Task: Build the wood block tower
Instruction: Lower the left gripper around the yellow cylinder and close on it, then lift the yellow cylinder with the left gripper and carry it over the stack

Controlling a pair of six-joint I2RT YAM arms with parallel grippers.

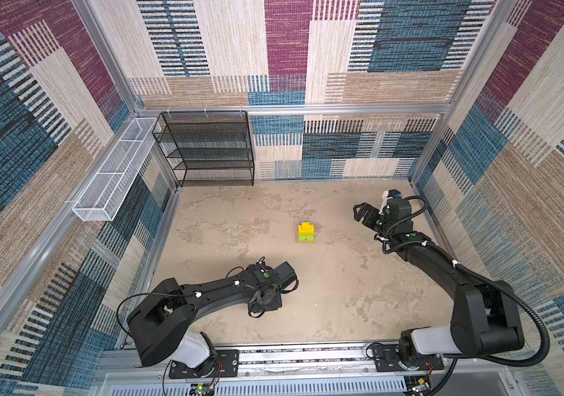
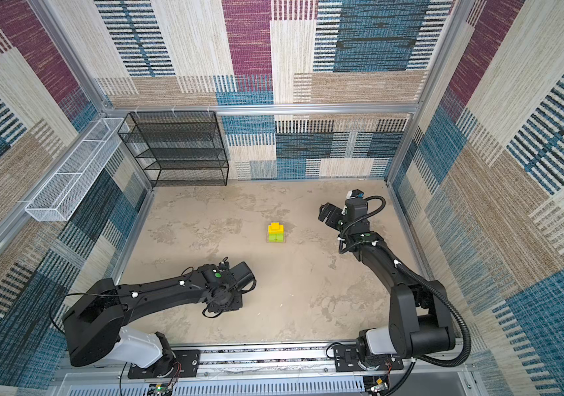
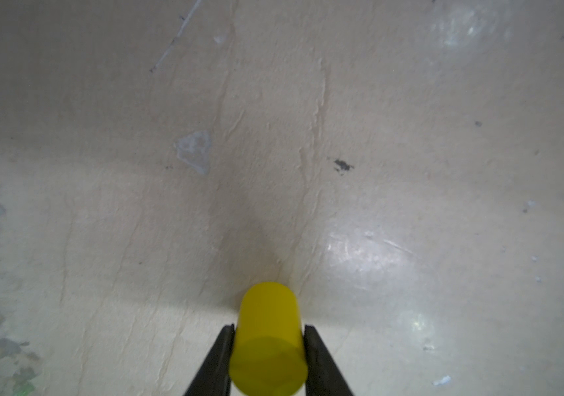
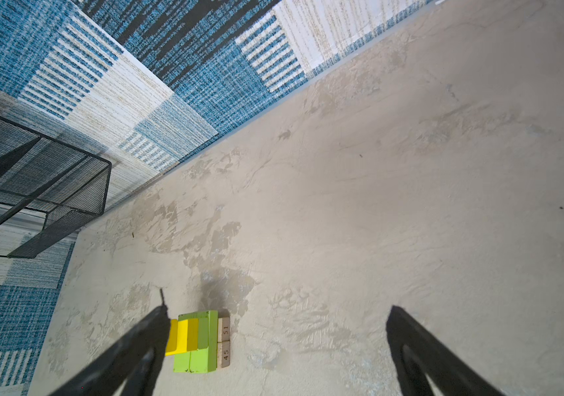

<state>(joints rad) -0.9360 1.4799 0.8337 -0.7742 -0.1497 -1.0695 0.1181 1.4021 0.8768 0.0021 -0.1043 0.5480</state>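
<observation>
The tower (image 1: 306,234) (image 2: 275,233) stands mid-table. In the right wrist view the tower (image 4: 198,339) shows two tan planks (image 4: 224,341) lowest, lime-green blocks (image 4: 201,356) over them and yellow blocks (image 4: 181,337) on top. My left gripper (image 3: 269,328) is shut on a yellow cylinder (image 3: 268,308), one finger against each side, close over bare table. In both top views its fingers are hidden under the left wrist (image 1: 266,291), front-left of the tower. My right gripper (image 1: 359,211) (image 4: 277,310) hangs open and empty to the right of the tower.
A black mesh shelf (image 1: 205,147) (image 4: 33,192) stands against the back wall on the left. A white wire basket (image 1: 116,171) hangs on the left wall. Patterned walls close in three sides, and the arms' mounting rail (image 1: 273,356) runs along the front.
</observation>
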